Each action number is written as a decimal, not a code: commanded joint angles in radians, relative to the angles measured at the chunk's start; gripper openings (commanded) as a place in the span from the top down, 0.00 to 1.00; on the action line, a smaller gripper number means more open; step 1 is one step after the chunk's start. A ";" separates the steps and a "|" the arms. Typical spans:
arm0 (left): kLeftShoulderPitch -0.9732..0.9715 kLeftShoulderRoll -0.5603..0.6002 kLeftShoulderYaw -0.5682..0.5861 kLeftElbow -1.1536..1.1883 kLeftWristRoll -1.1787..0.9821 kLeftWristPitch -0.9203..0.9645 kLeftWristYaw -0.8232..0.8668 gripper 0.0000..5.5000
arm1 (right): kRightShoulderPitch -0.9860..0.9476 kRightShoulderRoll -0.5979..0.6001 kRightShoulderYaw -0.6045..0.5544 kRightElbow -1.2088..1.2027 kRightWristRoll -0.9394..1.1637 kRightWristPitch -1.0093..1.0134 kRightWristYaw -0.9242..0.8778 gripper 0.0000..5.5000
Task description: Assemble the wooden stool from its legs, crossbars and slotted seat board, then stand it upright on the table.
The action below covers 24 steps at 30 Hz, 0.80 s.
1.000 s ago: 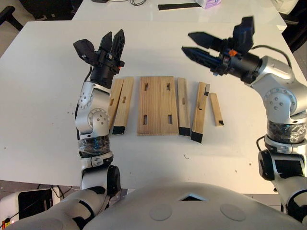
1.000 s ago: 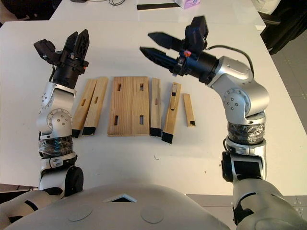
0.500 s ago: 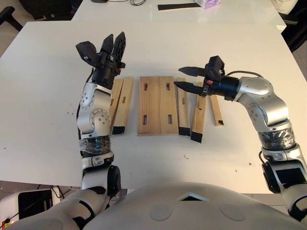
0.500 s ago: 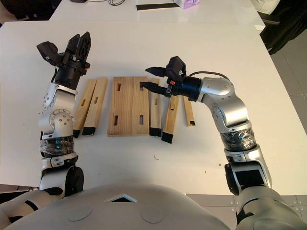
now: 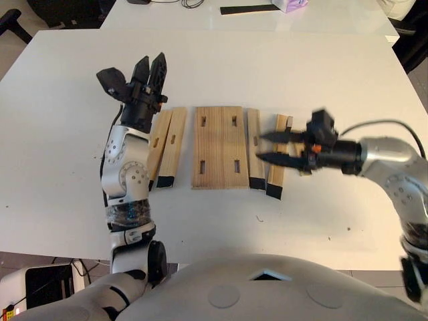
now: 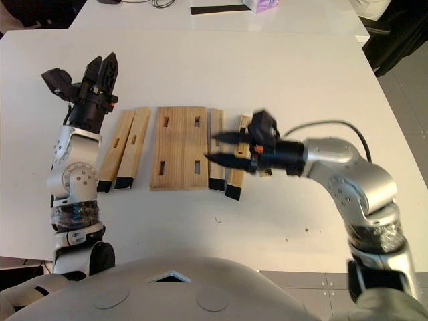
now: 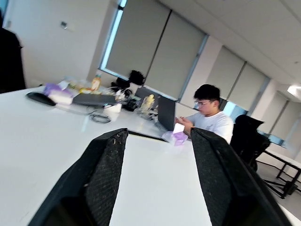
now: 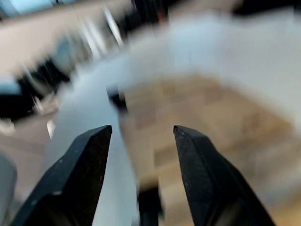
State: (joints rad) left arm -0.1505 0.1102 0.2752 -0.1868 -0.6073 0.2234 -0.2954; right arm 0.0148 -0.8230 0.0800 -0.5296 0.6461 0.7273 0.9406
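Note:
The slotted seat board lies flat in the middle of the white table. Two legs with black tips lie side by side to its left. To its right lie another leg, a further leg and a short crossbar. My right gripper is open, low over the legs right of the board, its fingers pointing toward the board; its wrist view shows blurred wood beyond the open right gripper. My left gripper is open and held up above the two left legs, pointing away from me.
A second table at the back carries a black strip and a purple item. Wide bare tabletop lies beyond the parts and at both sides. The table's near edge runs just in front of the arms.
My right arm has swung down and toward me, bringing its open gripper from high above the far side to low over the legs right of the board. My left gripper has shifted slightly left.

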 commanded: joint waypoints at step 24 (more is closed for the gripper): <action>0.134 -0.022 -0.010 -0.118 -0.015 0.040 0.071 0.55 | 0.073 -0.090 0.088 0.090 -0.314 -0.147 -0.015 0.56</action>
State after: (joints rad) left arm -0.0238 0.0971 0.2681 -0.2984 -0.6265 0.2698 -0.2370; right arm 0.1027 -0.9039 0.1928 -0.4441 0.3148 0.5795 0.9090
